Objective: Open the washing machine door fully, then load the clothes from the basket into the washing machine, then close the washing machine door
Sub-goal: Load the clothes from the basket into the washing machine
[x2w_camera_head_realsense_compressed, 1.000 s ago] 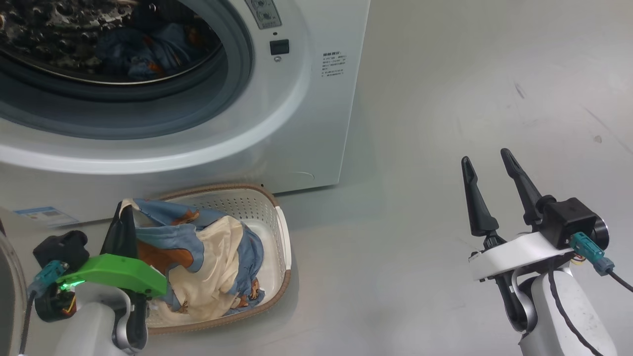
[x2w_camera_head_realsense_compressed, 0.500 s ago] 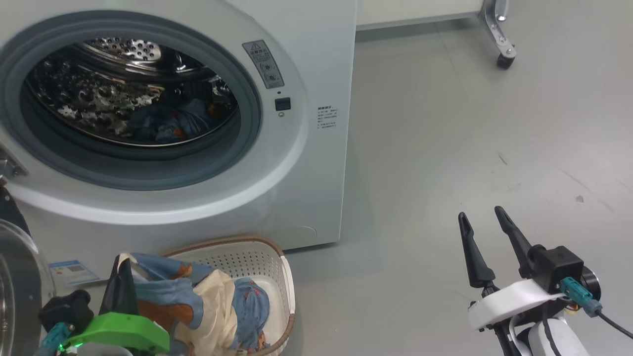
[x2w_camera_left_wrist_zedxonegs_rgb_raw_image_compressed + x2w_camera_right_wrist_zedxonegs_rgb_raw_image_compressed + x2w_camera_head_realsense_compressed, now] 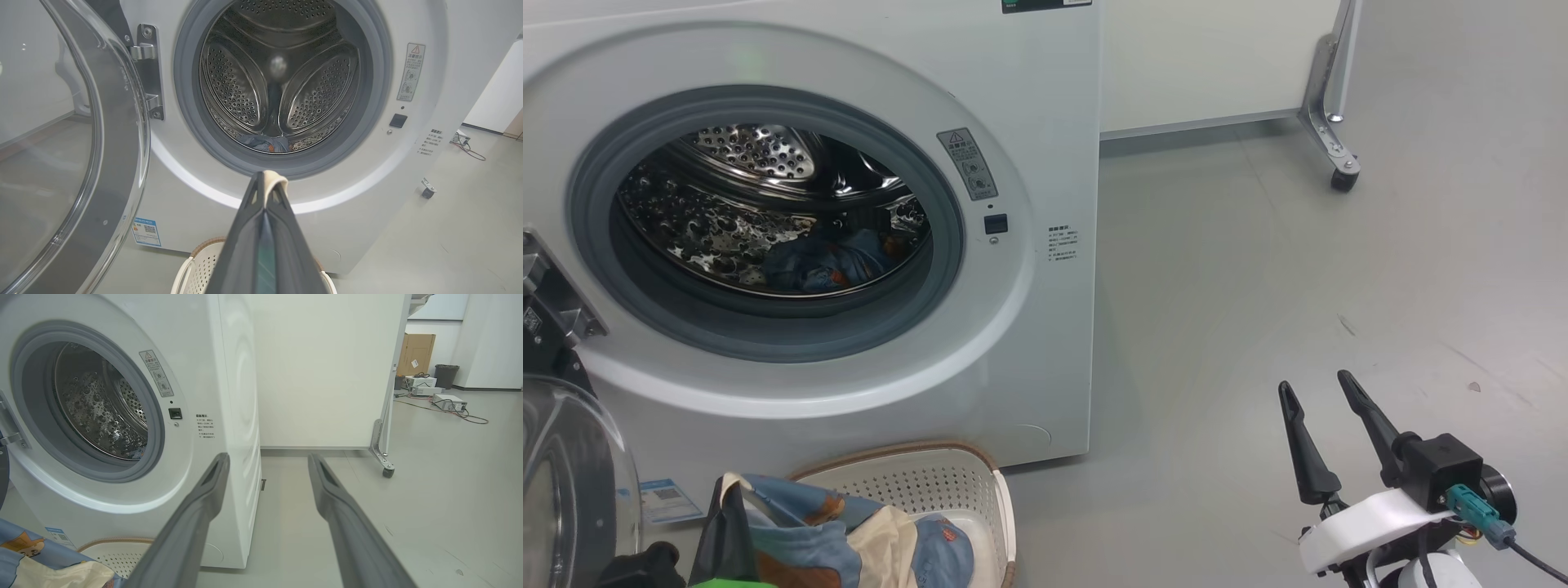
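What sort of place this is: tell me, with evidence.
Probably a lab or test hall, not a home: the washing machine stands on a grey floor beside a wheeled white partition, near a cardboard box and cabled equipment.

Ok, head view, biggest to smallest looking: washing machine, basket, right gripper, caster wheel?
Largest: washing machine.
Then basket and right gripper: look alike, gripper nearer the camera, so unranked.
Smallest: caster wheel.

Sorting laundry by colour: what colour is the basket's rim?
Brown, woven-look basket rim; the head view shows it best.
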{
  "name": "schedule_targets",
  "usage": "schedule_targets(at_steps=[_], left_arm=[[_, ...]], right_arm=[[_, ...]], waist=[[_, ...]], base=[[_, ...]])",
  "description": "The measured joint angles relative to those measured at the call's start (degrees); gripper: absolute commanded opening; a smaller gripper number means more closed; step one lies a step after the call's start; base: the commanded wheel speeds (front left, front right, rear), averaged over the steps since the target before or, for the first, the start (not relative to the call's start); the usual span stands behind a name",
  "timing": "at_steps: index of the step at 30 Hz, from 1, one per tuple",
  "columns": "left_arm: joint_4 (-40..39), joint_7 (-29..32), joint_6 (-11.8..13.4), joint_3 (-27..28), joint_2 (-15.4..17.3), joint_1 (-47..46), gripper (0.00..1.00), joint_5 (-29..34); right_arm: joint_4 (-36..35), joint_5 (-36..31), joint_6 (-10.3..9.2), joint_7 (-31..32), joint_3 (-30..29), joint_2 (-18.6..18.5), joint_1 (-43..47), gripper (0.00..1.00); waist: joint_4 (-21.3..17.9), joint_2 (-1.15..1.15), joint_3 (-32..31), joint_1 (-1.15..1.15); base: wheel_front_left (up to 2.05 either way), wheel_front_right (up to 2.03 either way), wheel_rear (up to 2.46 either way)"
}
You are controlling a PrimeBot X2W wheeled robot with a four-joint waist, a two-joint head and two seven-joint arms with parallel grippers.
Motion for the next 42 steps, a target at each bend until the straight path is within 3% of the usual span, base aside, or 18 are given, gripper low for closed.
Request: schedule_targets(at_steps=[10,21,30,42], left_arm=[[-4.45,0.00,1.04,-0.24,-0.42,3.45,0.00,0.13],[-6.84,0.00,0.51,-1.43,-0.71,3.20,0.00,-1.23],[-8.17,0.86,1.09,1.32,-0.70,-7.50,0.00,-3.48],[-1.85,5.46,2.59,4.71,4.27,-21.84,0.00,-3.42]], right_arm=[[-0.75,0.42,0.00,0.00,1.36,-0.11,1.10,1.00],[-1.48,0.58,0.00,0.00,3.58,-0.04,1.09,1.00],[-2.64,1.02,0.00,0.00,6.08,0.19,0.28,1.00],[-3.27,1.90,0.00,0.00,8.45,0.46,-4.59,1.00]], waist=[[0.29,0.00,-0.16,0.00],[-1.28,0.00,2.43,0.00],[-3.27,0.00,6.94,0.00],[-7.76,0.00,14.09,0.01]], base=[[0.00,0.00,0.00],[0.00,0.00,0.00],[0.00,0.00,0.00],[0.00,0.00,0.00]])
